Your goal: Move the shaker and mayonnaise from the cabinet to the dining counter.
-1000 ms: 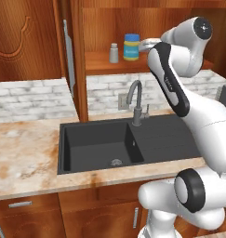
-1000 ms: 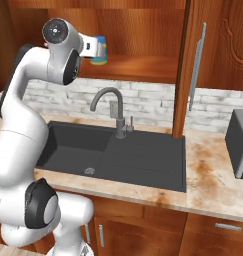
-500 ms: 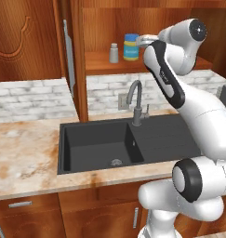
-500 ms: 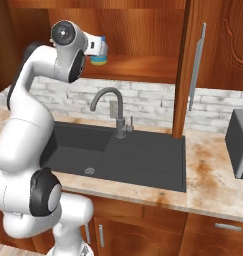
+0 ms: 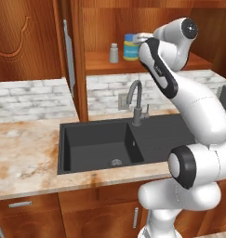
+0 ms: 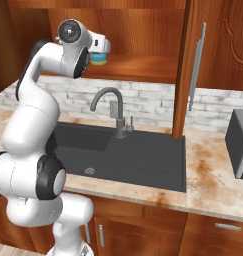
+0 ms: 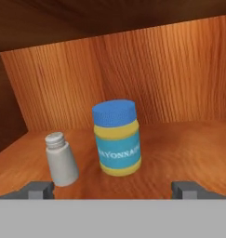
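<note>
Mayonnaise, a stout round jar with a blue lid, yellowish body and teal band, stands upright on the shelf of the reddish-brown wooden wall cabinet, straight ahead of the two-finger gripper and about on the midline between its dark fingertips. The jaws are spread wide and hold nothing; the jar's width fits between them with room on both sides. Its long axis is vertical, so a level, straight-in advance would bring the pads to either side of the body.

Close to the jar's left in the hand view, apart from it but near, stands the tiny grey metal-look shaker with a rounded cap, also upright and a little nearer the gripper. It sits roughly in line with the left fingertip, so that finger could probably knock it, though the clearance is hard to judge.

From the left base view, the white arm's hand reaches into the open cabinet at jar height.
</note>
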Available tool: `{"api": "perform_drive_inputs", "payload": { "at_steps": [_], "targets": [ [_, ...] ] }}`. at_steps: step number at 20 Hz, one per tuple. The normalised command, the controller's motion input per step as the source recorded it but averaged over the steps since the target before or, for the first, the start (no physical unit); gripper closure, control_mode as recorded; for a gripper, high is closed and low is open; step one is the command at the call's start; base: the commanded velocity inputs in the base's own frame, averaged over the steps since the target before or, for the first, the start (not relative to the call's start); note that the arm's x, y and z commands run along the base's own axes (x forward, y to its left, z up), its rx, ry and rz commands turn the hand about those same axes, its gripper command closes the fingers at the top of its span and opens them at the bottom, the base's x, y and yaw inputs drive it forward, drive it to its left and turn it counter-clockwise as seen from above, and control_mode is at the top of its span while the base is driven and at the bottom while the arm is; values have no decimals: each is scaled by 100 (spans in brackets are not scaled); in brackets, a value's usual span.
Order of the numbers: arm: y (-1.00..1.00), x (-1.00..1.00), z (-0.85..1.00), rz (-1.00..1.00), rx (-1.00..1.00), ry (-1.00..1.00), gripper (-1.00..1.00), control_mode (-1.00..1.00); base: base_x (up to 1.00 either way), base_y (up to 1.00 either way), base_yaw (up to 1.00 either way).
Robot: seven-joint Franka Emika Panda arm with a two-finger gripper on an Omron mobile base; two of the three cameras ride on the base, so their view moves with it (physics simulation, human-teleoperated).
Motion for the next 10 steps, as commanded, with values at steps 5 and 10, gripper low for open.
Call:
{"api": "perform_drive_inputs", "payload": {
  "at_steps": [5, 10],
  "targets": [
    [0, 44, 7, 0, 0, 0, -100, -100, 0, 0, 0],
    [0, 39, 2, 0, 0, 1, -100, -100, 0, 0, 0]
  ]
}}
